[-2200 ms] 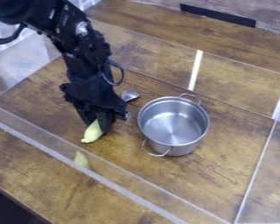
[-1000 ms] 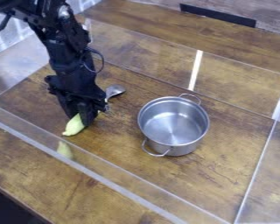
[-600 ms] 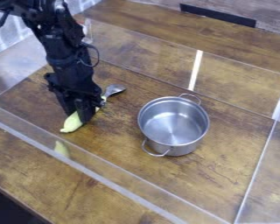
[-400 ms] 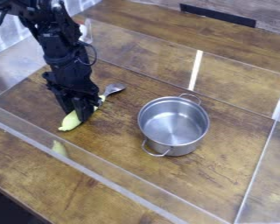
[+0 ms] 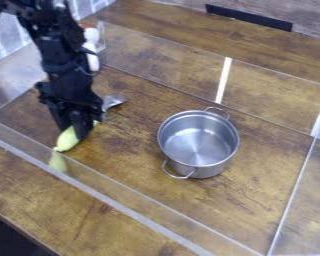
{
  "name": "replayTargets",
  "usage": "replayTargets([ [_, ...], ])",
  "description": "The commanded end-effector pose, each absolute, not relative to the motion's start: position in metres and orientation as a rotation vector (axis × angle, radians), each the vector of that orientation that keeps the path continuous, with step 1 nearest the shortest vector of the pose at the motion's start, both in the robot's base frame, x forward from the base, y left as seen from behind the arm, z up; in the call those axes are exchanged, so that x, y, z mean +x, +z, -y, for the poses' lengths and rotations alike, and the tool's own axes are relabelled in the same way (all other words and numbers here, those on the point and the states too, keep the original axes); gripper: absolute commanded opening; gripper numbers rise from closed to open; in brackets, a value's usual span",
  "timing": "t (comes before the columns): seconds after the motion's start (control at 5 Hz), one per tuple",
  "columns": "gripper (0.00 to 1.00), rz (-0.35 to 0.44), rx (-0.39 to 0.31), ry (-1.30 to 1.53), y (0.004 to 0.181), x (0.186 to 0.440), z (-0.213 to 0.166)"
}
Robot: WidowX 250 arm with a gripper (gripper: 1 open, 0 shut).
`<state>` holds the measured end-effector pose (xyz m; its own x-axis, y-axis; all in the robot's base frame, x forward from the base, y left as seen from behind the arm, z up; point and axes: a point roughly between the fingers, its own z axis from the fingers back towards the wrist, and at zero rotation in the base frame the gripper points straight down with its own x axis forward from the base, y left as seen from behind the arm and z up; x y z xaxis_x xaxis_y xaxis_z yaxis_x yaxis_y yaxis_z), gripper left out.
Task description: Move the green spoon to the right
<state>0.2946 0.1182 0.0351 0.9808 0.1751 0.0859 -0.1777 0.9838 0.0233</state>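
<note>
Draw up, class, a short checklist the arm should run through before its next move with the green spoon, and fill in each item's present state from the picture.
1. Gripper shut on the green spoon: ok, the jaws pinch it near the middle, yellow-green handle poking out below.
2. Spoon clear of the table: cannot tell, the handle tip hangs very low.
3. Metal bowl end free of snags: ok, nothing touches it.
4. Steel pot apart from the spoon: ok, it stands well to the picture's right.
5. Clear wall in front of the gripper not touched: cannot tell, the spoon's tip is close to it.
</note>
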Motion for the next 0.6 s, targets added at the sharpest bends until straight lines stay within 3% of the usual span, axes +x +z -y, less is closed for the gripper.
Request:
replayTargets([
  [0.0, 0.00, 0.165, 0.039, 0.178, 0.079, 0.299, -0.107],
  [0.4, 0.00, 0.198, -0.015, 0.196, 0.128, 0.310, -0.058],
])
